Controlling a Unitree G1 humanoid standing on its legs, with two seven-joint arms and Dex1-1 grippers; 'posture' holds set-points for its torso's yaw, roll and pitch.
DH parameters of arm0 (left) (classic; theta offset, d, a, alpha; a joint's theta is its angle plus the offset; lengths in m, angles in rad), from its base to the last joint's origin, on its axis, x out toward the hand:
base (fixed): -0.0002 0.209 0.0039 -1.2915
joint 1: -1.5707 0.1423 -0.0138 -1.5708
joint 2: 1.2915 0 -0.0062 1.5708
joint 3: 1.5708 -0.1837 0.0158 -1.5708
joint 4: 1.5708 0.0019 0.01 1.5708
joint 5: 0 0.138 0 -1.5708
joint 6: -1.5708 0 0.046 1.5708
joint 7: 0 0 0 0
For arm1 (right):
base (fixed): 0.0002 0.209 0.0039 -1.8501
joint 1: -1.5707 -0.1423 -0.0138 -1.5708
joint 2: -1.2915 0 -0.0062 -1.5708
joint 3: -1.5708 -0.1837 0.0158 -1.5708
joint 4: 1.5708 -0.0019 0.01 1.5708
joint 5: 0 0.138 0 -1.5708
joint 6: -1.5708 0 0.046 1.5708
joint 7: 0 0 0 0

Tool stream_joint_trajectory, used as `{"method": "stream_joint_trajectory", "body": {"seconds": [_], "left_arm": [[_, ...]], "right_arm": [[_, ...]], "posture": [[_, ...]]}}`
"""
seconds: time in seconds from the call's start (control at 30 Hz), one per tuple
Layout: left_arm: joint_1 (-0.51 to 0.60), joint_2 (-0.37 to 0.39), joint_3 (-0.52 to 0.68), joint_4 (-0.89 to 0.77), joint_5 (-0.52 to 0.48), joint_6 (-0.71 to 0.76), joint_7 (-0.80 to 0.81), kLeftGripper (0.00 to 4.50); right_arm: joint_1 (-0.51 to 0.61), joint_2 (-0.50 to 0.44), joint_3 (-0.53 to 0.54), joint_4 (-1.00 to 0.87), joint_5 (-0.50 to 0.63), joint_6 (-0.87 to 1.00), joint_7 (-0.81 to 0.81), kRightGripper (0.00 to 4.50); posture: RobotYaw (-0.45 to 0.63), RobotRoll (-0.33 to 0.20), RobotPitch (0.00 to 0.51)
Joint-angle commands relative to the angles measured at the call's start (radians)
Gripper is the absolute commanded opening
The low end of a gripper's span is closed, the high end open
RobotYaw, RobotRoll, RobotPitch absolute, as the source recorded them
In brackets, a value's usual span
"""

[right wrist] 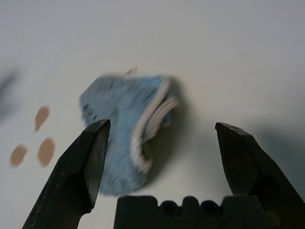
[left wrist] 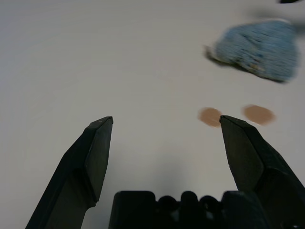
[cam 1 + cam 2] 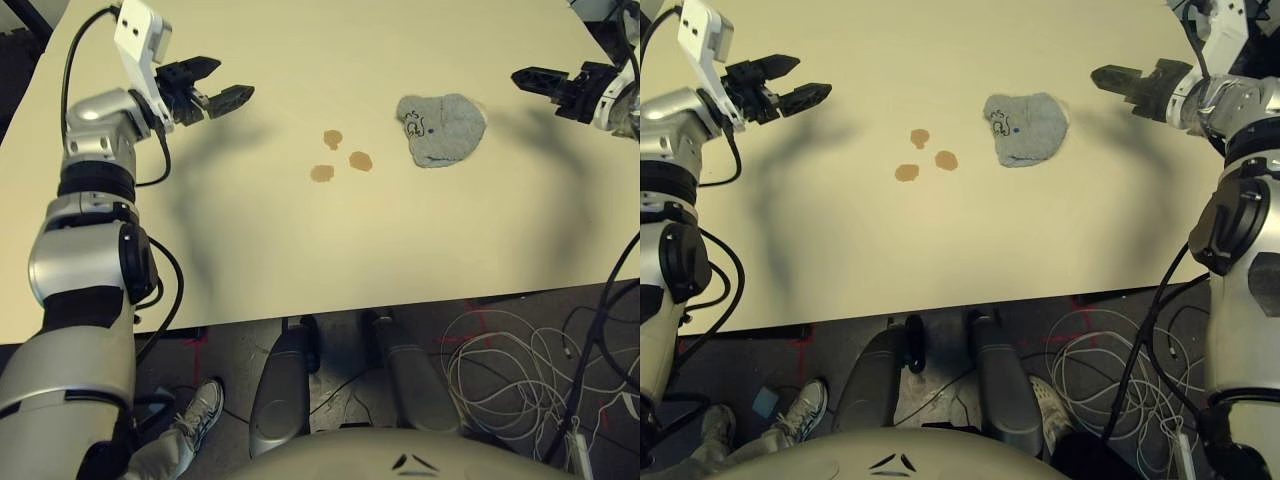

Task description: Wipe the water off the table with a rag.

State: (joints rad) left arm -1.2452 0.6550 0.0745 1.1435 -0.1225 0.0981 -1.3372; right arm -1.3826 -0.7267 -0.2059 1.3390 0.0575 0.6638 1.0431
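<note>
Nothing Yet Wiped: Rag Untouched, Three Spots Remaining

Clearly, the task was judged to be at its very start. The rag (image 3: 441, 129) was seen lying crumpled on the counter (image 3: 300, 250), toward the robot's right of centre, with its black squiggly mark facing up. No contact with it had been made by either tool. The water (image 3: 339, 156) was found as three small brownish spots grouped close together, just beside the rag on its left, apart from the cloth and undisturbed in shape.

The right tool (image 3: 1110, 77) was held above the counter near the rag's right side, its two fingers spread wide with nothing between them; in its wrist view the rag was framed ahead between the parted fingers. The left tool (image 3: 226, 82) was held well apart from the spots on the far left, likewise wide open and empty.

All steps were therefore judged as left to do: the rag was still to be gripped, most plausibly by the right tool, then drawn across the three spots until the counter was dry.
</note>
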Motion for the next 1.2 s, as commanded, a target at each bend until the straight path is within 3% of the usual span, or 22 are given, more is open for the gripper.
{"method": "stream_joint_trajectory", "body": {"seconds": [0.03,0.8,1.2], "left_arm": [[0.019,0.007,-0.042,-0.067,0.004,0.079,-0.123,4.5],[0.224,0.025,-0.081,-0.426,-0.043,0.281,-0.195,4.5],[0.24,0.025,-0.09,-0.452,-0.053,0.297,-0.183,4.5]], "right_arm": [[0.026,0.038,0.051,0.004,-0.034,0.019,0.109,4.48],[0.072,0.22,0.031,0.004,-0.028,-0.044,0.008,4.48],[0.013,0.055,0.094,0.002,-0.099,-0.051,0.107,4.48]], "posture": [[-0.03,0.0,0.281],[0.03,0.0,0.311],[0.0,0.0,0.307]]}}
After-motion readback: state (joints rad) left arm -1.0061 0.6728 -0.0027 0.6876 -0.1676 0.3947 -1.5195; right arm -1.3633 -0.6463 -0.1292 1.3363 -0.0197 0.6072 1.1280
